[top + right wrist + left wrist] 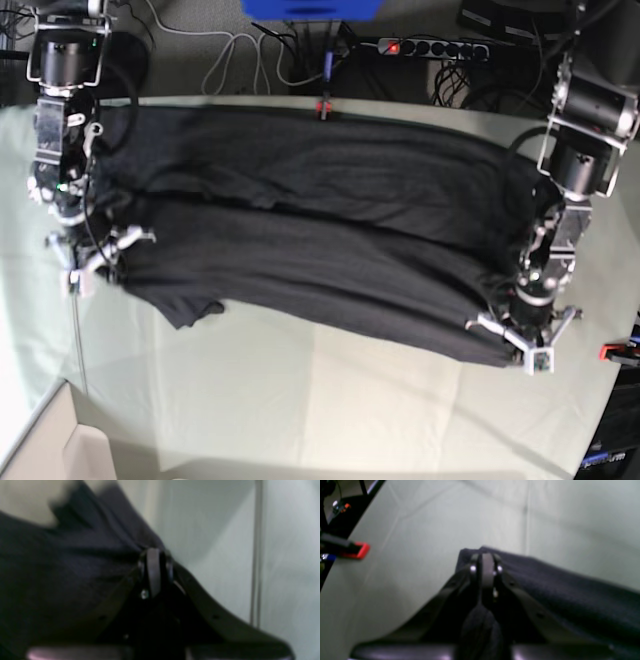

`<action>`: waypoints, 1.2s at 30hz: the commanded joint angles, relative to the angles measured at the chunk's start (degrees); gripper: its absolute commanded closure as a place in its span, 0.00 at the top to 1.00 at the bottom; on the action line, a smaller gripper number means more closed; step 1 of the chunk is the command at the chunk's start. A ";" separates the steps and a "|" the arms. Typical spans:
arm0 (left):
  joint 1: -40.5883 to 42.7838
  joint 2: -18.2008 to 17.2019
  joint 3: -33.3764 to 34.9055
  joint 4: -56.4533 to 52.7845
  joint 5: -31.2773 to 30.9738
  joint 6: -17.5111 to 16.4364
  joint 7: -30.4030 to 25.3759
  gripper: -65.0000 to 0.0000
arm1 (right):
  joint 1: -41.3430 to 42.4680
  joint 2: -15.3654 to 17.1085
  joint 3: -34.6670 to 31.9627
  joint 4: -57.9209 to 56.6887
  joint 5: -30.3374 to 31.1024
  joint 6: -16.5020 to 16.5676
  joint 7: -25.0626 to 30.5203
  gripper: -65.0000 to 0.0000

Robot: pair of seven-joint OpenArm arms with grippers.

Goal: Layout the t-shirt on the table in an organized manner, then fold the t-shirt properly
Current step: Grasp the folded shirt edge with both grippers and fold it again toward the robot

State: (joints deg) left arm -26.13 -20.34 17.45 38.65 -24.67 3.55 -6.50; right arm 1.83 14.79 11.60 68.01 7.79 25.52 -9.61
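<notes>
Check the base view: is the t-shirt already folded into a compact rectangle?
No. The t-shirt lies stretched wide across the table, held at opposite ends by the left gripper and right gripper.

T-shirt (320,230) spread across the table (300,400)
Its far edge reaches the table's back edge, grippers at both ends

Base view looks straight down; both wrist views sit close behind their jaws, sharing the t-shirt (320,240).
</notes>
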 commanded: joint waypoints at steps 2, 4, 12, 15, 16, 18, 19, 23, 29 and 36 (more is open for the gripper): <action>-2.05 -0.80 -0.27 1.83 0.09 0.27 -1.89 0.01 | -0.99 0.91 0.32 5.09 0.60 0.02 1.65 0.00; -1.78 -0.98 -0.27 4.12 0.09 0.36 -1.89 0.01 | -2.84 0.99 0.32 8.87 0.60 0.02 1.65 0.00; 2.88 -2.56 -5.45 12.64 0.18 0.36 -1.89 0.01 | -11.10 0.20 3.31 20.65 0.87 0.02 1.65 0.00; 6.22 -2.48 -9.76 15.28 0.53 0.36 -1.89 0.01 | -13.47 -1.56 5.77 23.38 0.87 0.02 1.65 0.00; 7.18 -2.48 -10.73 15.98 0.62 0.27 -1.89 0.01 | -14.35 -1.91 6.47 24.08 0.87 0.02 1.65 0.00; 9.12 -2.48 -12.31 16.69 0.62 0.10 -1.89 0.01 | -15.93 -2.61 7.35 25.57 0.96 0.11 2.00 0.00; 9.73 -2.48 -12.93 16.77 0.62 0.10 -1.89 0.01 | -16.55 -2.96 7.35 26.19 0.96 0.11 2.09 0.00; 12.20 -2.48 -14.86 17.48 0.27 0.10 -1.98 0.01 | -20.68 -3.05 7.35 29.35 0.96 0.11 2.27 0.00; 19.23 -2.56 -17.94 24.86 0.62 0.01 -1.89 0.01 | -25.52 -3.05 7.35 32.17 0.96 0.11 2.27 0.00; 27.23 -2.74 -21.19 27.32 0.62 -0.08 -1.89 0.01 | -28.77 -3.05 7.35 31.82 0.96 0.11 2.35 0.00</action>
State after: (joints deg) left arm 2.04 -22.06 -3.38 65.17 -24.21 3.33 -6.63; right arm -26.89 11.25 18.59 98.89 7.77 25.52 -8.99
